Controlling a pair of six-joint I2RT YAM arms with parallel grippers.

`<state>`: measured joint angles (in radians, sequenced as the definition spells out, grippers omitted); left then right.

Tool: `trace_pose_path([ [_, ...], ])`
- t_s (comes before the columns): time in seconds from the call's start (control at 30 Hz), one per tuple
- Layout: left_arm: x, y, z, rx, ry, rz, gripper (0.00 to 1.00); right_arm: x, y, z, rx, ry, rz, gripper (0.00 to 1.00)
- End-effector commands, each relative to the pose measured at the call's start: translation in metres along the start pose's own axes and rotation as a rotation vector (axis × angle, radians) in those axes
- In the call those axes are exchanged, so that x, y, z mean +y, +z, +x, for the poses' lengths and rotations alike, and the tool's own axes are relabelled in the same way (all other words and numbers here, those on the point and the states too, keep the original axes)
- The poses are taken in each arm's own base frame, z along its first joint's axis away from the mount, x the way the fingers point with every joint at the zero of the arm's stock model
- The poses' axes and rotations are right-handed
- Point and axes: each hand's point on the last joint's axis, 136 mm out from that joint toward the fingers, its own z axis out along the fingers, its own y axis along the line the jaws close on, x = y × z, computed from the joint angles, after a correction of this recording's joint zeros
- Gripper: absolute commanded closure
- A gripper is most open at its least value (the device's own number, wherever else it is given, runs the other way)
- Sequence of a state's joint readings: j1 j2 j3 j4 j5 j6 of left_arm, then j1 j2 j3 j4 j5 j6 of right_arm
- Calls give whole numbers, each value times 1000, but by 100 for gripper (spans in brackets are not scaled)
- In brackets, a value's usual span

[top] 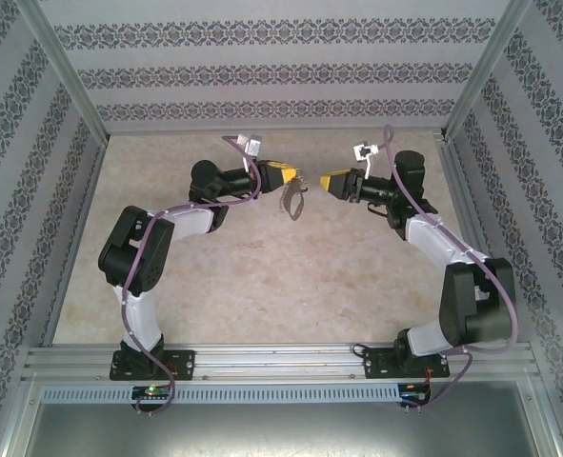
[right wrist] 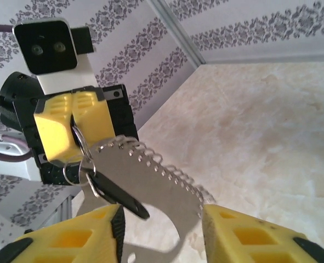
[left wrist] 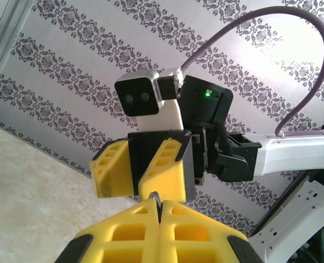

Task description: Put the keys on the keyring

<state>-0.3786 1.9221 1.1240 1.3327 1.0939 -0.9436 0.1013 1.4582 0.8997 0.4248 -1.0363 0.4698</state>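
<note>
Keyring (top: 291, 198) above beige marbled table (top: 262, 281), damask-patterned walls (top: 262, 74) around

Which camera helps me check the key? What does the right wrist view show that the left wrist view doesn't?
Right wrist: the grey keyring with its chain and the black key, hanging from the left gripper. Left wrist: the right wrist's camera and a green light. Both: the left gripper shut on a thin metal ring.
</note>
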Motion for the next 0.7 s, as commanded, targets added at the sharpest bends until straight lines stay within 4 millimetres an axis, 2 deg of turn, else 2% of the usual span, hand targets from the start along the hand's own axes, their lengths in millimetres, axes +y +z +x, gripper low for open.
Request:
trace_pose_path([
  [0.0, -13, 4, -13, -40, 109, 41, 100, 19, -1, -25, -92, -56, -8, 52],
  [0.13, -12, 4, -14, -44, 108, 39, 100, 33, 9, -31, -129, -59, -42, 47],
  [0.3, -12, 4, -16, -50, 106, 36, 100, 42, 25, -27, -120, -58, -65, 46],
  [0.67, -13, 4, -17, -53, 108, 37, 100, 43, 40, -13, -91, -21, -123, 47],
])
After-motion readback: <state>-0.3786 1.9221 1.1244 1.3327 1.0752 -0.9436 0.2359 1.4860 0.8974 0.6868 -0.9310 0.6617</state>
